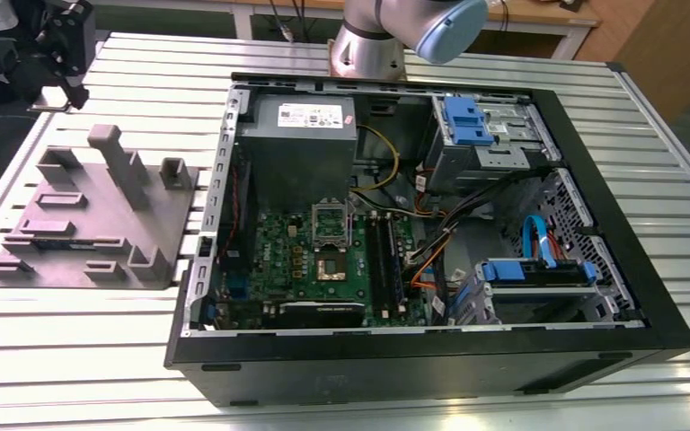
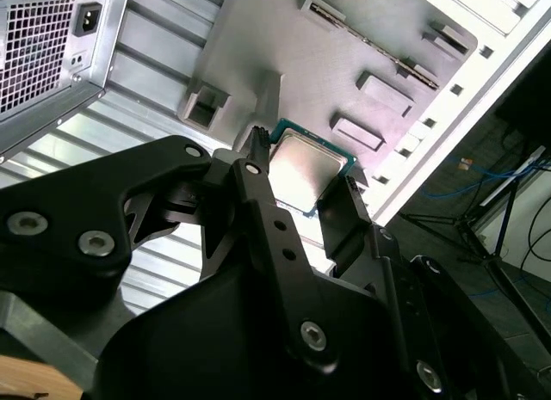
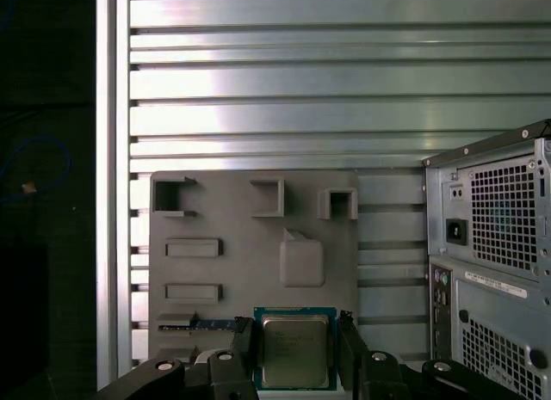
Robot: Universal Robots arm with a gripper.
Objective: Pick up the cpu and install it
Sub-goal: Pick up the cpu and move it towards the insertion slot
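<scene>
A black two-fingered end effector is clenched on the cpu, a small flat square chip with a silvery metal top and a thin green rim. In both wrist views one finger presses on each of two opposite edges. The chip appears lifted clear, above the edge of a grey moulded fixture block. The block lies on the ribbed aluminium worktop, to the exterior view's left of an open black computer case. Inside the case, on the green motherboard, the dark square socket lies open, with its hinged metal frame tipped up on the far side.

Likely risks:
- **Slipping:** the grip is on the narrow edges alone, so a jolt or a fast swing could let the chip slide or twist between the fingers.
- **Skewed seating:** a twisted chip would meet the socket askew and could bend its contacts.
- **Collision:** the way to the socket crosses the case wall. The upright frame and the orange cables stand close by, so a low or off-line approach could strike them.
- **Dropping:** letting go too high would drop the chip rather than seat it.
</scene>
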